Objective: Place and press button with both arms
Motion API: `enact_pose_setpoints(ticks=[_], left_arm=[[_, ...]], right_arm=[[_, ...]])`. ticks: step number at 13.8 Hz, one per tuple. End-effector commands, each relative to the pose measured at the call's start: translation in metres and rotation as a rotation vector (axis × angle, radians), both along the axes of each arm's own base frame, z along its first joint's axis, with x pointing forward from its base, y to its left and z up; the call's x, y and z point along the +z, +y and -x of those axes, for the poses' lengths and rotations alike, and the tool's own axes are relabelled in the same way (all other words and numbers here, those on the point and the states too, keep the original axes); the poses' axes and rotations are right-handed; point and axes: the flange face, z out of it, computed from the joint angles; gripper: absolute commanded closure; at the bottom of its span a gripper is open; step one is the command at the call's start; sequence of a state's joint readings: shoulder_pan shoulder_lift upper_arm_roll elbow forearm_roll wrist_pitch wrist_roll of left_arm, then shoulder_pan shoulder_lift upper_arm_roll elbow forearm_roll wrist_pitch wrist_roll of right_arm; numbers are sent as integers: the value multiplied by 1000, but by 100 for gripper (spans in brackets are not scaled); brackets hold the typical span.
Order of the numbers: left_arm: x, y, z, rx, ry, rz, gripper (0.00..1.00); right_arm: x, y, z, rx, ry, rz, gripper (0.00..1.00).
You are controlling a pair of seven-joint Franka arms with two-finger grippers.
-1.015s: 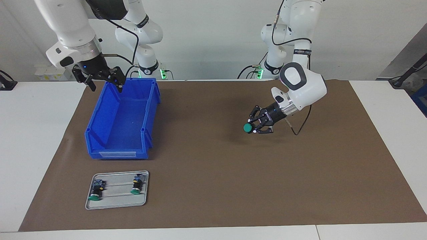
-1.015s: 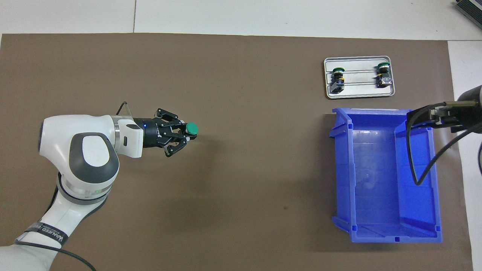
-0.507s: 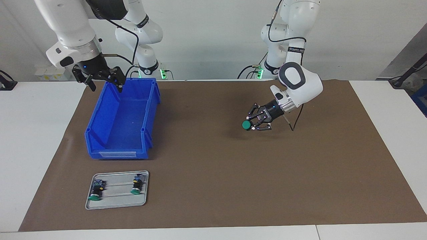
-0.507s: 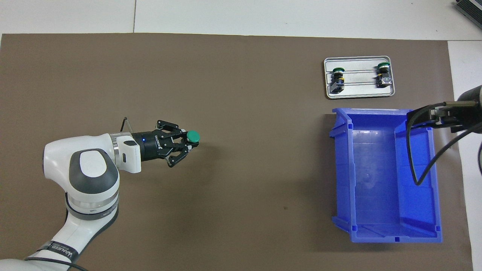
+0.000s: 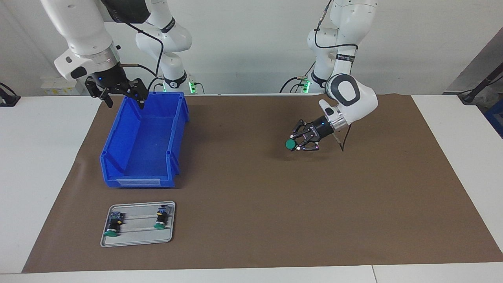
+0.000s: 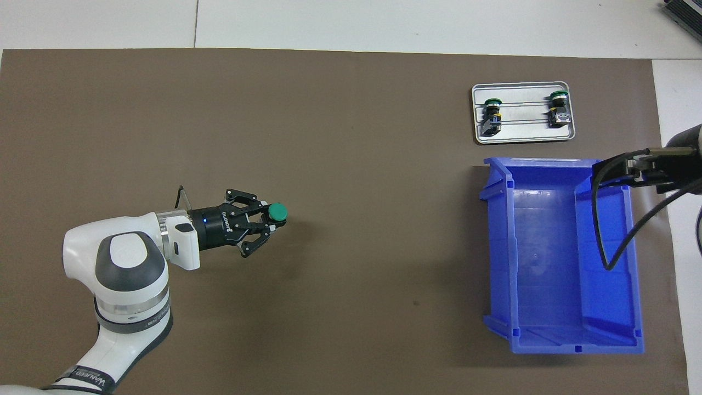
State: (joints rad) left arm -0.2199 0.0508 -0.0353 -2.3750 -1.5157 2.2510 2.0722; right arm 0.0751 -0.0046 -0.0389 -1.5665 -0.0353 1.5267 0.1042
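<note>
Holding the button [image 5: 291,144] in my left pincer [image 5: 297,144], clamped on its black body, round green cap pointing outward, low over the bare brown mat [image 5: 251,220] so it can be set down clear of clutter. Right pincer [image 5: 125,92] waits with fingers apart over the glossy blue bin [image 5: 143,173]. Two spare buttons lie on the metal tray [image 5: 137,240].
</note>
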Motion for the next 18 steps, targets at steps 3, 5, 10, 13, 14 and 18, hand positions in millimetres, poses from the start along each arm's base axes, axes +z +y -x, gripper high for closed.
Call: enact_pose_setpoints(ticks=[3, 5, 10, 13, 14, 18], left_arm=[[-21, 44, 13, -18, -41, 122, 94], [-23, 45, 14, -13, -44, 157, 94], [-45, 52, 18, 74, -100, 307, 92], [-53, 51, 21, 94, -131, 340, 91], [-58, 50, 25, 113, -127, 349, 91], [-63, 41, 31, 161, -170, 400, 91]], right_arm=[[2, -1, 4, 19, 7, -13, 0], [1, -1, 4, 19, 9, -13, 0], [2, -1, 4, 19, 7, -13, 0], [2, -1, 4, 19, 7, -13, 0], [1, -1, 4, 19, 9, -13, 0], [2, -1, 4, 19, 7, -13, 0]])
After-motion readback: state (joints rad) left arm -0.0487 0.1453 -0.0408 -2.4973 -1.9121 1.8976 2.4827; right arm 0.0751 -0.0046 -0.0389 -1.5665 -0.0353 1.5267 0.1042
